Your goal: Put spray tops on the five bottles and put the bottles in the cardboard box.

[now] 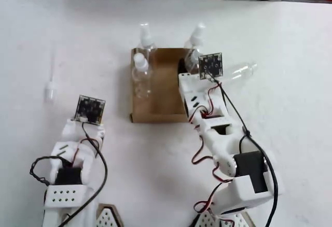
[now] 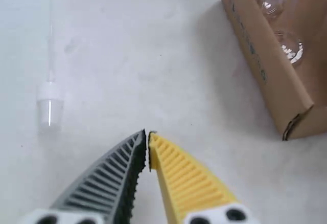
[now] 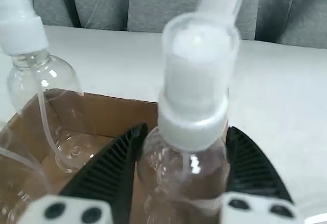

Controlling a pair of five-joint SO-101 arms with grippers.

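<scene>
One white table (image 1: 290, 40) is bearing everything, with two arms sitting side by side at its near edge. Near the middle, a shallow brown cardboard box (image 1: 166, 89) is lying open-topped. The right gripper (image 3: 186, 129) is hanging over the box's far right corner, its black jaws spread around a capped bottle (image 3: 186, 178) and pressing on both sides of its clear body; a white spray top is sitting on that bottle's neck. A second bottle (image 1: 141, 76), clear with a white top, is standing upright inside the box by the left wall, and a third bottle (image 1: 147, 39) of the same kind is standing at the far left corner. An uncollected bottle (image 1: 241, 71) is lying on its side on the table, just right of the box. The left gripper (image 2: 148, 134) is hovering over bare table left of the box, grey and yellow fingers pressed together on nothing. A loose spray top (image 2: 49, 106) is lying nearby, apart from those fingers, its thin tube pointing away.
</scene>
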